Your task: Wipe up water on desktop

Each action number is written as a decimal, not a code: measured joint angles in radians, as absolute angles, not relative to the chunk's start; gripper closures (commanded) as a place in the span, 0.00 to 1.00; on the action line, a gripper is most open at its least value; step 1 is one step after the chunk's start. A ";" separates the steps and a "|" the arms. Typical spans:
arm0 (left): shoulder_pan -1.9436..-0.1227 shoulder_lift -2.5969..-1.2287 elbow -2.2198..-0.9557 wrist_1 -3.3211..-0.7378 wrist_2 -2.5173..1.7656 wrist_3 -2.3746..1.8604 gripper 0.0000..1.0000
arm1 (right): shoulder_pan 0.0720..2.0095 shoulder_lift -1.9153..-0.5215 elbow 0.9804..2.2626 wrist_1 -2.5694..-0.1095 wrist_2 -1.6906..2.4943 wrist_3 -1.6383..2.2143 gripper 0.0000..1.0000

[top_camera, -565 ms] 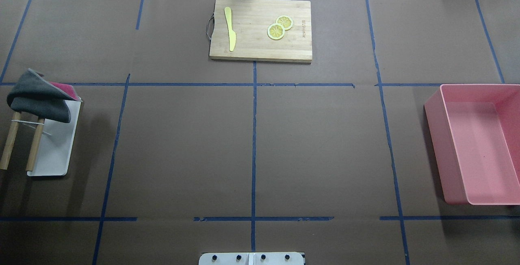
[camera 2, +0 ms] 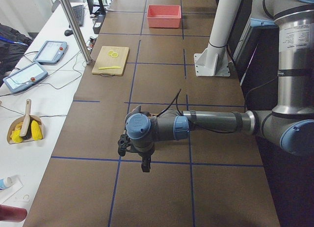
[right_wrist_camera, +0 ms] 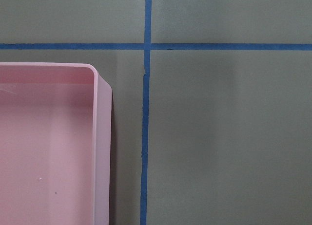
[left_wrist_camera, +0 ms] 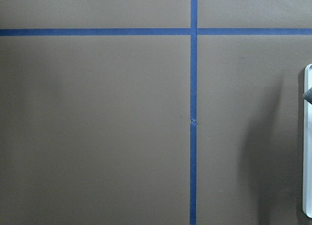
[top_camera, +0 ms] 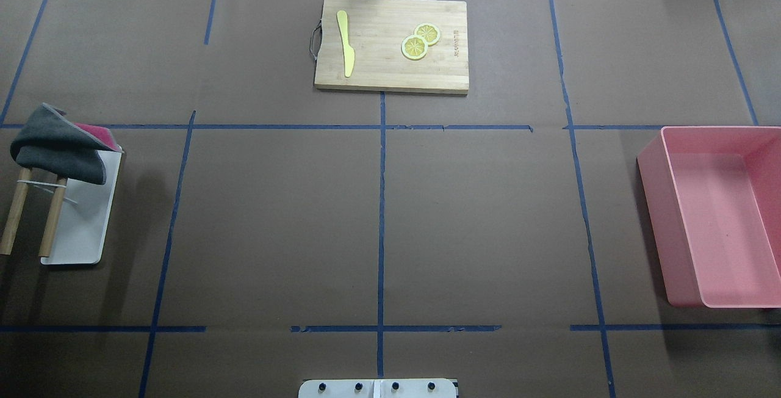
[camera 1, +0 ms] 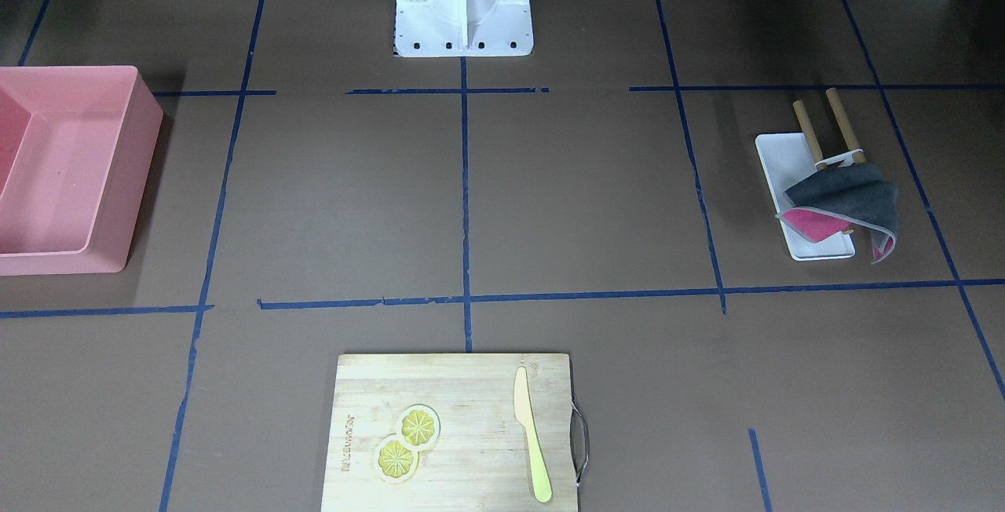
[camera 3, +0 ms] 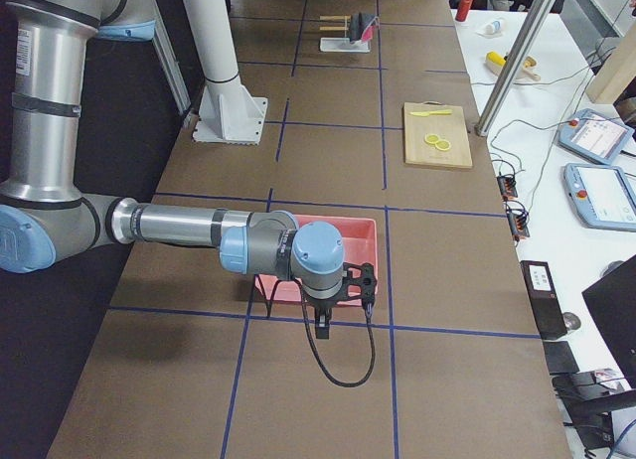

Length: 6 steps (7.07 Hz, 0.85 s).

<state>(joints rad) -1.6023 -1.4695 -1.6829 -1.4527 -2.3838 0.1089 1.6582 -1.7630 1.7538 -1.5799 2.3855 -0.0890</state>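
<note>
Left gripper [camera 2: 145,166] and right gripper [camera 3: 322,326] show only in the side views, each pointing down from a level forearm, and I cannot tell whether their fingers are apart or together. Neither touches anything on the table.

The desktop [top_camera: 274,227], matte brown, fills both fixed views and is split into a grid by blue tape lines [top_camera: 381,215]. The left gripper hangs above it near a tape crossing. The right gripper hangs above it just beside the pink bin [top_camera: 654,202].

That bin sits at the robot's right edge of the desktop. Its corner fills the lower left of the right wrist view, next to a tape line.

A white pedestal [camera 1: 463,1] stands at the robot's side of the table. Across from it, on the centre tape line, a bamboo cutting board [top_camera: 378,68] lies flat.

At the robot's left edge is a white tray [top_camera: 82,227] with two wooden pegs [top_camera: 52,221] leaning out over it. A grey cloth [top_camera: 58,148] with a pink underside drapes over the peg tips. An edge of the tray shows at the right of the left wrist view.

On the board, a yellow knife [top_camera: 346,44] lies near the handle end, and two lemon slices [top_camera: 415,47] overlap well apart from it.
</note>
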 measured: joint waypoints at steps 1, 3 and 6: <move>-1.602 -1.470 -1.683 -1.453 -2.384 0.109 0.00 | 1.658 -1.763 1.754 -1.579 2.386 -0.089 0.00; -1.603 -1.470 -1.683 -1.453 -2.384 0.109 0.00 | 1.658 -1.763 1.755 -1.579 2.387 -0.086 0.00; -1.602 -1.473 -1.713 -1.459 -2.394 0.093 0.00 | 1.658 -1.762 1.756 -1.577 2.389 -0.080 0.00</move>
